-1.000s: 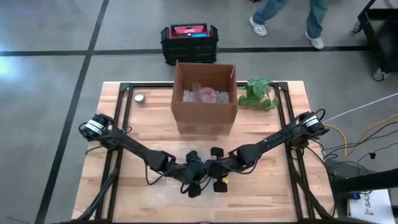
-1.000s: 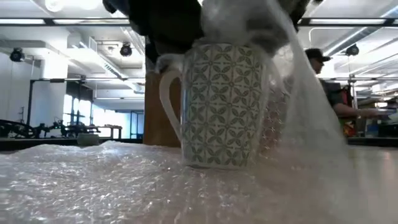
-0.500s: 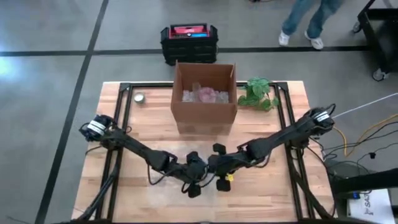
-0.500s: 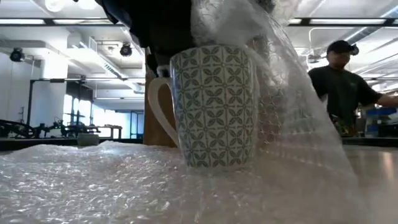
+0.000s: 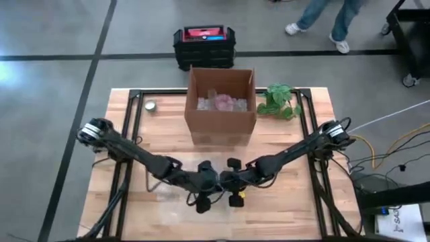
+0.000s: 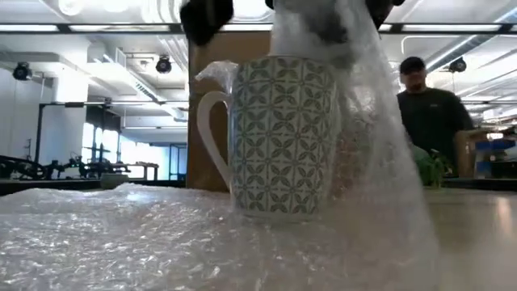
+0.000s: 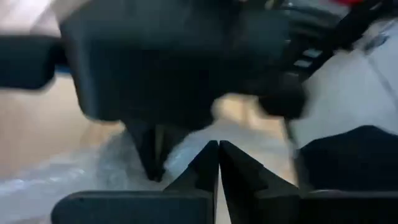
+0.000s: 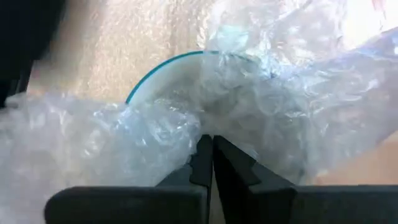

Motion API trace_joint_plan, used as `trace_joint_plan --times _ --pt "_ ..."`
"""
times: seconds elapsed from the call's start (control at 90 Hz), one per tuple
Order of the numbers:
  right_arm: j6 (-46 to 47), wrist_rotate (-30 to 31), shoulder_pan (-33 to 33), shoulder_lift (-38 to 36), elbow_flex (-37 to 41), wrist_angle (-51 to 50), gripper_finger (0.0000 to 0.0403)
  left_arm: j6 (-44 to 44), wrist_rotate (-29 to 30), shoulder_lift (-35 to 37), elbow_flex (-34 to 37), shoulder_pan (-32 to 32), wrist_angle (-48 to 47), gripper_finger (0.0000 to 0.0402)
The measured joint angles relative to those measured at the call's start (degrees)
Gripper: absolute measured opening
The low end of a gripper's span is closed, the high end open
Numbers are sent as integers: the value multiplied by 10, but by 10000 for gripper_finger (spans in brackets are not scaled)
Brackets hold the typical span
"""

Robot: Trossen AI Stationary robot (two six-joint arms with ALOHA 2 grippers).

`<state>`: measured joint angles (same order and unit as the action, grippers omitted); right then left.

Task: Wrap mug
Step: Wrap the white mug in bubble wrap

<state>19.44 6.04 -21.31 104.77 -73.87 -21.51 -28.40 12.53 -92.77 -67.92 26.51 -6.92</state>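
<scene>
A white mug (image 6: pixel 279 137) with a green leaf pattern stands upright on a sheet of bubble wrap (image 6: pixel 121 234), its handle (image 6: pixel 206 137) toward the table's left. A flap of the wrap (image 6: pixel 371 137) rises from the table on the mug's right side and goes over its rim. My right gripper (image 8: pixel 208 146) is above the mug, shut on that flap. My left gripper (image 7: pixel 217 158) hovers shut just left of it, above the handle side (image 6: pixel 206 16), with nothing between its fingers. In the high view both grippers (image 5: pixel 216 191) hide the mug. My right gripper pinches a bunched fold of the bubble wrap (image 8: pixel 205 121) between its two fingers, over the mug's mouth, whose teal inner rim (image 8: pixel 155 74) shows below. The fingers point down from above. The wrap runs slanting from the fingers down to the table on the mug's right side.
A brown cardboard box (image 5: pixel 222 104) with wrapped items stands at the table's far middle, a green plant (image 5: pixel 279 101) to its right and a small round thing (image 5: pixel 150 105) to its left. A black and red case (image 5: pixel 205 44) sits on the floor beyond. A person (image 6: pixel 432 113) stands behind the table.
My left gripper has risen from beside the mug's rim and handle and now stands higher, clear of it. The mug shifted slightly toward the table's left and stands upright. The wrap flap held by my right gripper stays draped over the mug's right side and top.
</scene>
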Motion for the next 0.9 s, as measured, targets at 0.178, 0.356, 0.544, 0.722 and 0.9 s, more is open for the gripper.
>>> trace_joint_plan --times 0.178,0.356,0.544,0.722,0.9 --pt "-3 -1 0 -1 0 2 0 -27 53 39 16 17 -86 0" --pt "-8 -1 0 -1 1 4 0 -136 167 25 76 22 -177 0" --pt "-10 -2 0 -1 1 7 0 -72 145 7 121 11 61 0" --pt "-10 -3 0 -2 1 8 0 -16 106 -20 125 10 180 0" --pt "-12 -4 0 -5 1 5 0 -48 101 -77 122 6 191 0"
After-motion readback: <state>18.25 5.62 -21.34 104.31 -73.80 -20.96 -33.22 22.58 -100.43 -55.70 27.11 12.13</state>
